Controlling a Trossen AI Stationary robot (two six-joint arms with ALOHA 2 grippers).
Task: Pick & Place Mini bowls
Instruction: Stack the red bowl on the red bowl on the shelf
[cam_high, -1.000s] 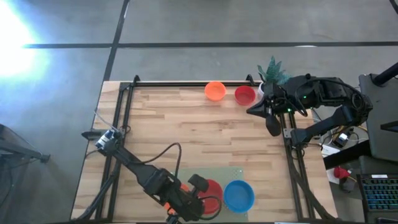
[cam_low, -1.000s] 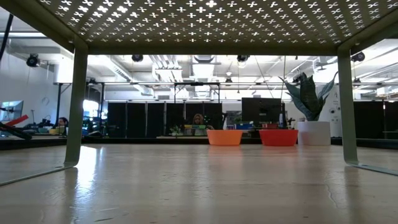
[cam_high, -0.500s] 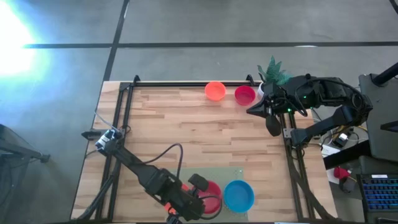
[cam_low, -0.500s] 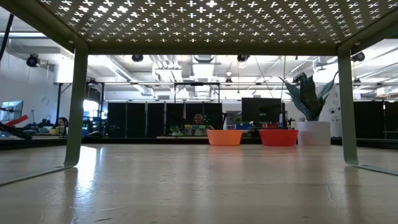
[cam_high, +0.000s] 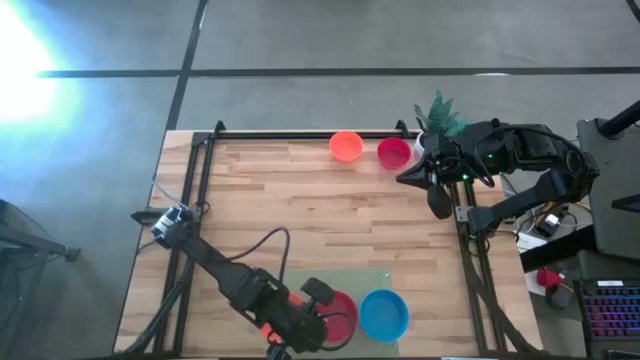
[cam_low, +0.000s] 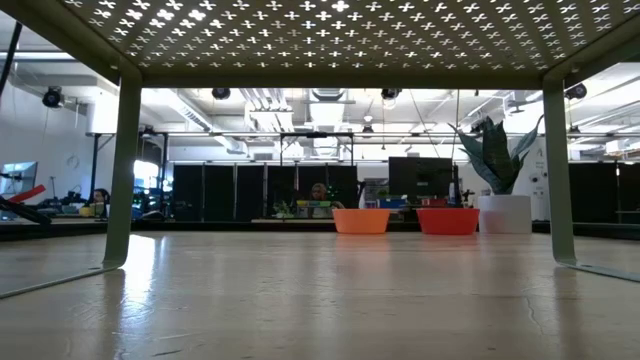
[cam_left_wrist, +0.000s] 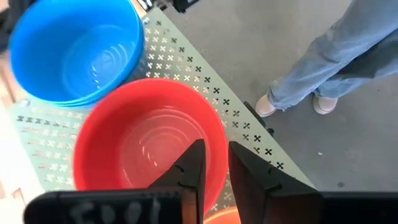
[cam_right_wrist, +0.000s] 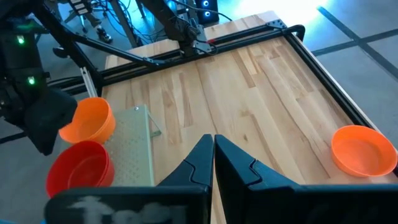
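Left hand (cam_left_wrist: 214, 165) at the red bowl (cam_left_wrist: 146, 140)
Its fingers stand slightly parted above the bowl's rim; right hand (cam_right_wrist: 213, 155) hangs closed above the surface (cam_high: 330, 215).

The surface (cam_high: 330, 215) is seen to be of pale, smooth wooden planks. The red bowl (cam_left_wrist: 146, 143) and blue bowl (cam_left_wrist: 78, 53) are shown as glossy plastic. A matt perforated metal plate (cam_left_wrist: 186, 59) is seen beneath them. The left tool (cam_left_wrist: 214, 177) is finished in matt black.
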